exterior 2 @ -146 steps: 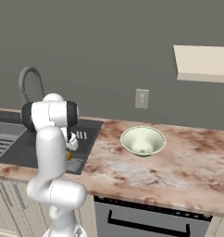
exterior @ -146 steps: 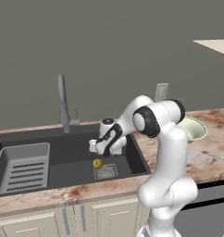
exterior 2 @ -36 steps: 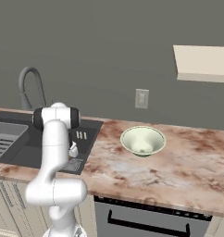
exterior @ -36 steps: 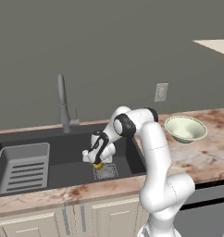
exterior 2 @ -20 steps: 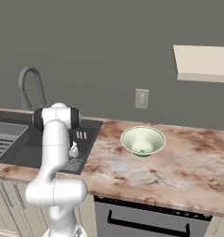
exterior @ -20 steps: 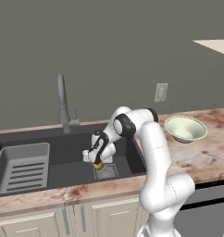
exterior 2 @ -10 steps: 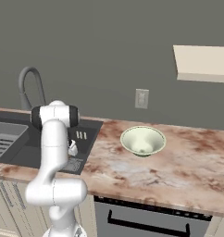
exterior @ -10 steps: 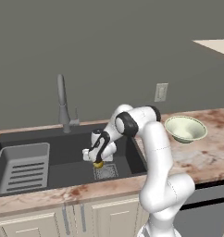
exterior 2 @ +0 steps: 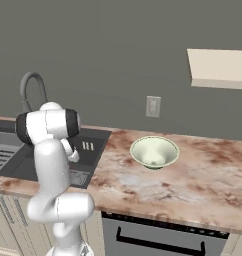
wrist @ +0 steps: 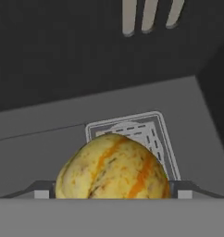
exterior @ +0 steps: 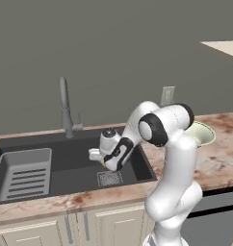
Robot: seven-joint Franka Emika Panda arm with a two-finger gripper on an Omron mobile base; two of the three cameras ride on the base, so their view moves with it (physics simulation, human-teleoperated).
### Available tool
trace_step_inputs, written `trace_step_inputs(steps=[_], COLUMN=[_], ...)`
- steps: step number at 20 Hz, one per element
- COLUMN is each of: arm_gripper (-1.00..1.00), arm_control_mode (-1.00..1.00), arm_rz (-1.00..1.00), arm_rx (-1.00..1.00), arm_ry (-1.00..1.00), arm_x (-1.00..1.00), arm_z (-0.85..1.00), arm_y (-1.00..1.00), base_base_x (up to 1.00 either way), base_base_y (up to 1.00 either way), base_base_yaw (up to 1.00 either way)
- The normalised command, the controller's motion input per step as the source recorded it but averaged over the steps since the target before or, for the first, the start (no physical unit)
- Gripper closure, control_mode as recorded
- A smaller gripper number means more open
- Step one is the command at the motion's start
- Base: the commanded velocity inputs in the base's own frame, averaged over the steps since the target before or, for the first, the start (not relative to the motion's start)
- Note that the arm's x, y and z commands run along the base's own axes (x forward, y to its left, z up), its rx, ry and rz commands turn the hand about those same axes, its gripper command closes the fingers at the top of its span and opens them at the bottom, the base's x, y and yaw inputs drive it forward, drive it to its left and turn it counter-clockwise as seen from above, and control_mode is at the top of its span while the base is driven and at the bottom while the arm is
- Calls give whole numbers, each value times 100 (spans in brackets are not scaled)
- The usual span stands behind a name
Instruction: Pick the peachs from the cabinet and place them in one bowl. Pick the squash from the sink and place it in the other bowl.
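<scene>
My gripper (exterior: 104, 162) is shut on the squash (exterior: 102, 162), a yellow fruit with orange stripes, and holds it a little above the drain grate (exterior: 110, 178) of the dark sink (exterior: 65, 169). In the hand view the squash (wrist: 113, 170) sits between my two fingers (wrist: 40, 190), with the grate (wrist: 148, 126) behind it. A cream-green bowl (exterior: 202, 134) stands on the counter to the right of the sink, and it looks empty in the right base view (exterior 2: 154, 151). The beige cabinet (exterior 2: 220, 68) hangs high at the right. The peachs and the other bowl are out of view.
A curved grey faucet (exterior: 65, 106) rises behind the sink and a light grey slotted rack (exterior: 24, 174) fills its left part. A wall socket (exterior 2: 153, 106) sits above the marbled counter (exterior 2: 193, 185). White drawer fronts and an oven run below the counter.
My hand has risen a little, and the squash has come up off the drain grate with it. The grate now shows bare beneath it.
</scene>
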Motion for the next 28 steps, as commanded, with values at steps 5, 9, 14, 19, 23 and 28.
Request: trace_step_inputs(steps=[5,9,14,19,23,28], arm_gripper=[100,100,100,100,100,100], arm_control_mode=[-100,-100,-100,-100,-100,-100], arm_rz=[0,0,0,2,0,0], arm_rx=[5,10,13,8,0,-5], arm_ry=[-19,-8,-1,-4,14,23], arm_x=[-44,-15,-2,51,21,52], arm_z=[100,100,100,100,96,100], arm_y=[-41,-54,-37,-1,0,1], base_base_x=[0,0,0,0,0,0], base_base_y=[0,0,0,0,0,0], base_base_yaw=[0,0,0,0,0,0])
